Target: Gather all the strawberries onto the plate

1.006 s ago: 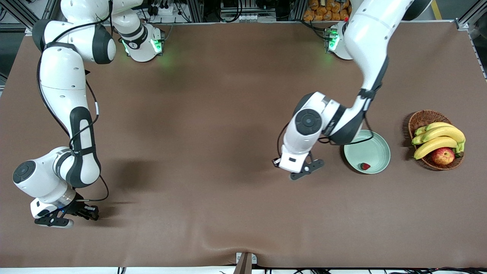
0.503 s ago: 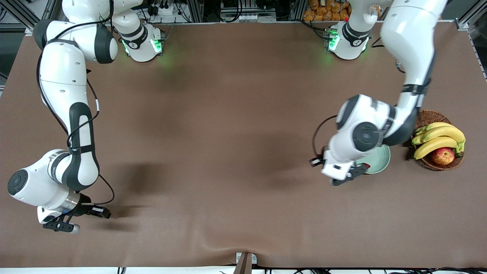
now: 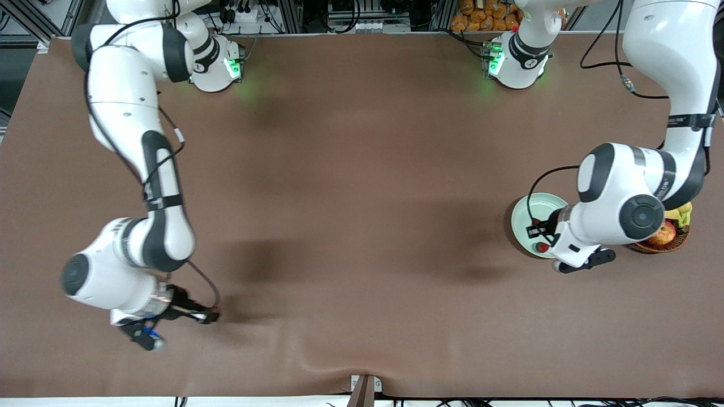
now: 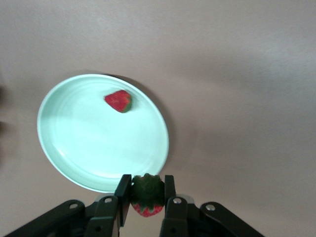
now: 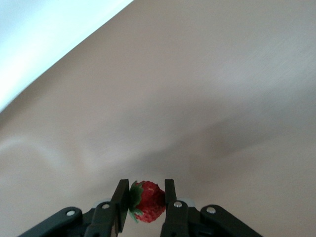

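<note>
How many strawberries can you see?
3: one strawberry on the plate at, one in the left gripper over the plate's edge, one in the right gripper.

Layout at the table — plate and basket at the left arm's end, right arm at its own end.

The plate lies on the table toward the left arm's end, with one strawberry in it, near the rim on the side nearer the front camera. Just beside the plate, farther toward that end of the table, sits the basket of fruit, largely covered by the left arm. The left gripper hangs over the plate's rim with a second strawberry between its fingers. The right gripper is raised over the table at the right arm's end, well apart from the plate, with a third strawberry between its fingers.
</note>
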Controlling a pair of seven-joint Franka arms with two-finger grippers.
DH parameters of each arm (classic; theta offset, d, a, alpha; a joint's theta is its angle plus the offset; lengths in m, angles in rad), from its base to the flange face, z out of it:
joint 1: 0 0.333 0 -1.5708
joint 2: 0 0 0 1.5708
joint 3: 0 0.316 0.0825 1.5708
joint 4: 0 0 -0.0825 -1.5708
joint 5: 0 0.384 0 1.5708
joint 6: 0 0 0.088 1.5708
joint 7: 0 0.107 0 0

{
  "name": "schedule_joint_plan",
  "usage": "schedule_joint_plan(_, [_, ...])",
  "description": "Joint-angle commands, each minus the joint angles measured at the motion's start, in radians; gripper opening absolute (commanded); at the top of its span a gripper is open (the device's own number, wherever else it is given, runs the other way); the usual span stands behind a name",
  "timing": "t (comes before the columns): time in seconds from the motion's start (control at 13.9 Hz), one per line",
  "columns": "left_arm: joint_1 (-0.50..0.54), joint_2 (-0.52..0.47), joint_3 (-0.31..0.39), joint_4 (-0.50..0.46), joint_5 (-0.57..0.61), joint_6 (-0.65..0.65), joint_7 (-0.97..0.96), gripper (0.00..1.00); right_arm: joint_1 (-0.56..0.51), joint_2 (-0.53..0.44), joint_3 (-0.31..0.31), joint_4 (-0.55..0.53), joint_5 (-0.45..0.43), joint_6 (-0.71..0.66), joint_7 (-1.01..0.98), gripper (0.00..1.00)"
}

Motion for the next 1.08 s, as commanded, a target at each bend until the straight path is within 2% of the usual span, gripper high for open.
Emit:
schedule_joint_plan(0.0, [0.085,-0.022,-0.011,-0.036,-0.016,-0.002,0.177,0.00,0.001,-0.011,0.109,0.010,-0.008,0.061,0.192,0.00])
schedule_joint_plan(0.22, [0.106,0.012,-0.010,-0.058,-0.014,0.023,0.224,0.00,0.010,-0.011,0.231,0.010,-0.008,0.160,0.335,0.00])
schedule_joint_plan(0.29, [0.106,0.012,-0.010,-0.081,-0.011,0.057,0.225,0.00,0.034,-0.007,0.255,0.010,-0.008,0.204,0.393,0.00])
schedule_joint_plan(0.43, [0.106,0.015,-0.010,-0.114,-0.008,0.102,0.225,0.00,0.126,0.003,0.255,0.009,-0.009,0.282,0.515,0.00])
schedule_joint_plan(0.65, [0.109,0.060,-0.007,-0.124,-0.002,0.149,0.228,0.00,0.200,0.003,0.256,0.009,-0.009,0.305,0.669,0.00])
schedule_joint_plan(1.01, [0.111,0.084,-0.007,-0.145,0.053,0.225,0.228,0.00,0.314,0.013,0.256,-0.002,-0.012,0.337,0.761,0.00])
